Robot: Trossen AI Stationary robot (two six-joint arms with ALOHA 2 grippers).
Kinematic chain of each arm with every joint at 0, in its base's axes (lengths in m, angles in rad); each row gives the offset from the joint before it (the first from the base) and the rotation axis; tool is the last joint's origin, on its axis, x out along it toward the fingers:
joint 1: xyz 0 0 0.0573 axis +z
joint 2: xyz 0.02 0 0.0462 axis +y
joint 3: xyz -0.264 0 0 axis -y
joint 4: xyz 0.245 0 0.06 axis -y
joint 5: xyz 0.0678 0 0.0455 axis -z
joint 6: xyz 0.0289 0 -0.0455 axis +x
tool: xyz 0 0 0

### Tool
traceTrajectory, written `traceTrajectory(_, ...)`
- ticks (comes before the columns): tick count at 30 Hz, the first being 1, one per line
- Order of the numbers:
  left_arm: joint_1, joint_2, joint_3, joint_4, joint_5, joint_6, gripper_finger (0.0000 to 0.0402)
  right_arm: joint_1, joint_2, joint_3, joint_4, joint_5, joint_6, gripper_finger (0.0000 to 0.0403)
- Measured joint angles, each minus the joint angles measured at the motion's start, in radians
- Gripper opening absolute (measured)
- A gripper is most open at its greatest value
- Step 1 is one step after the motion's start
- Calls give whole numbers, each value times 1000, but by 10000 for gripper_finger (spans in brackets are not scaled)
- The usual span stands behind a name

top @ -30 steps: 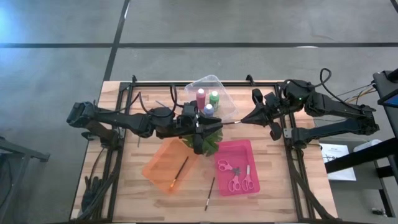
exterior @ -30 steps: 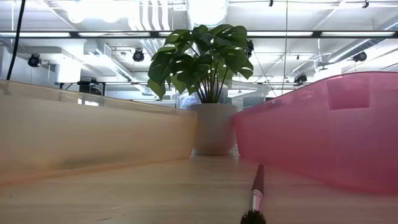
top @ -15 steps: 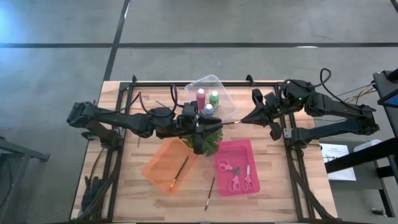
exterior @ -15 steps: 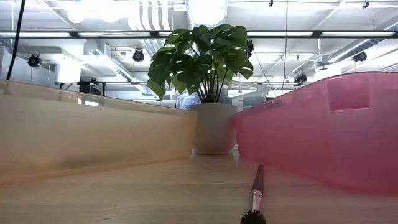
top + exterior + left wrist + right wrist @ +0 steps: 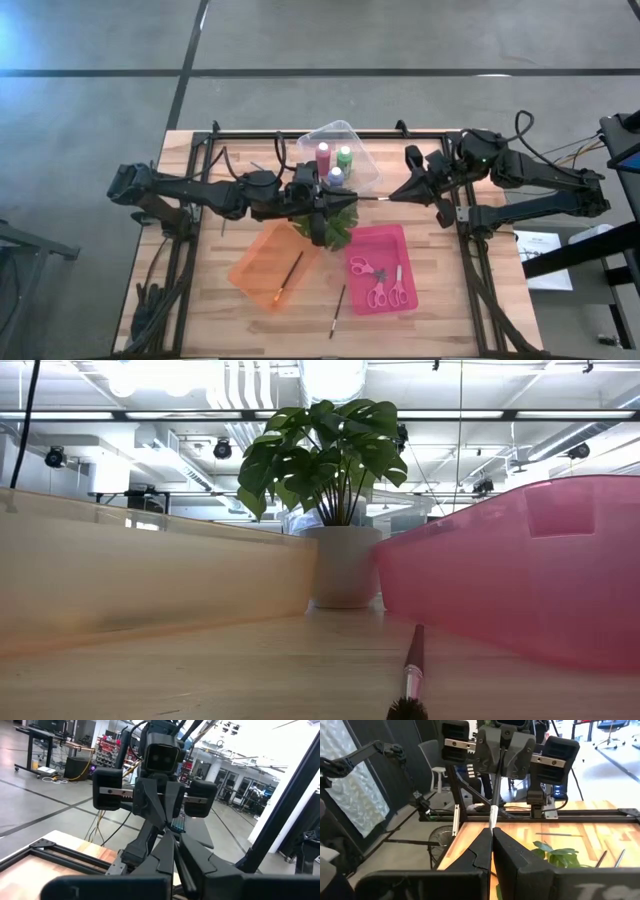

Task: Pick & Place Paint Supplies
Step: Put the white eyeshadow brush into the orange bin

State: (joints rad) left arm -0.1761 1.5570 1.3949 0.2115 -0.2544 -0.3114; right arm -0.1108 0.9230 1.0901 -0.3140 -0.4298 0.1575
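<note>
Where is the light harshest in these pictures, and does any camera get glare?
Low view: ceiling strip lights glare above the plant, glowing through the pink tray. Left wrist view: white wash beyond the right claw gripping the paintbrush. High view: even light on the table.

Light wooden slatted table (image 5: 210, 300). Translucent orange plastic tray (image 5: 255, 268) left of translucent pink plastic tray (image 5: 392, 243); clear plastic tray (image 5: 362, 165) behind them. Green leafy plant in white pot (image 5: 340, 565) stands between orange and pink.

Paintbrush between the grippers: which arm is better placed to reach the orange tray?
Left, probably: the left gripper hangs nearer the orange tray; the right gripper, also on the paintbrush, is farther.
</note>
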Motion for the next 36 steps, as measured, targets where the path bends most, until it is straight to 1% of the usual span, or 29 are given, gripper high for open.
traceTrajectory(9, -1, -16, 0, -68, 7, 0, 16, 0, 2, 0, 5, 9, 138, 8)
traceTrajectory(13, -3, -43, 0, -151, 12, 0, 16, -2, 0, 0, 10, 7, 196, 18)
traceTrajectory(15, -5, -63, 0, -213, 16, -1, 16, -2, 0, 0, 11, -6, 216, 38)
traceTrajectory(18, -26, -93, 0, -306, 30, -21, 16, 0, -3, 0, 14, -11, 233, 80)
traceTrajectory(22, -112, -145, 0, -519, 28, -147, 16, -2, -12, 0, 11, -11, 234, 141)
traceTrajectory(24, -181, -165, 0, -633, -23, -239, 16, -1, -18, 0, 11, -11, 234, 167)
traceTrajectory(28, -351, -171, -1, -775, -193, -437, 16, 0, -25, 0, 10, -12, 239, 201)
traceTrajectory(30, -437, -167, -2, -819, -296, -559, 16, -1, -26, 0, 10, -12, 244, 209)
traceTrajectory(34, -577, -129, -7, -924, -587, -848, 16, 0, -33, 0, 10, -12, 252, 212)
traceTrajectory(35, -598, -118, -8, -958, -632, -925, 16, 0, -34, 0, 10, -12, 256, 212)
traceTrajectory(36, -614, -107, -9, -991, -647, -990, 16, 0, -34, 0, 10, -12, 259, 212)
